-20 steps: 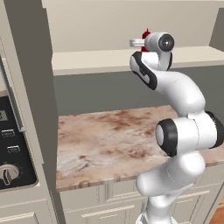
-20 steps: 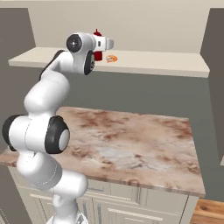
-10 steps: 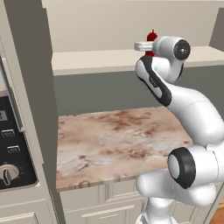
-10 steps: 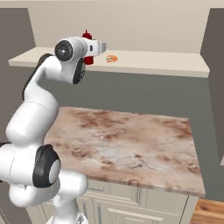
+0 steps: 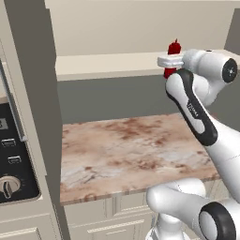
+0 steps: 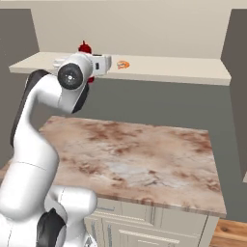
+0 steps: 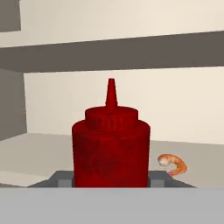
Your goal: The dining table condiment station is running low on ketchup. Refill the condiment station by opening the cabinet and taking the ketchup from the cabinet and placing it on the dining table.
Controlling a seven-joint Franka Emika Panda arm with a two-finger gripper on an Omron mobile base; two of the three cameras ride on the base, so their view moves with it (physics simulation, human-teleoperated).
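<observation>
The red ketchup stands upright between my gripper's two dark fingers, which are shut on its body. In the left base view the ketchup pokes up above the white hand of the gripper, at the front edge of the open cabinet's cream shelf. From the right side its red nozzle top shows just behind the wrist, above the same shelf. The dining table is out of view.
An orange shrimp lies on the shelf to the right of the bottle, seen also as the shrimp close by. Below is a small marbled counter. An oven panel with a knob stands at the left.
The arm has folded and its elbow has swung out to the side, drawing the held ketchup back from the shelf toward the robot. The shrimp has stayed in place.
</observation>
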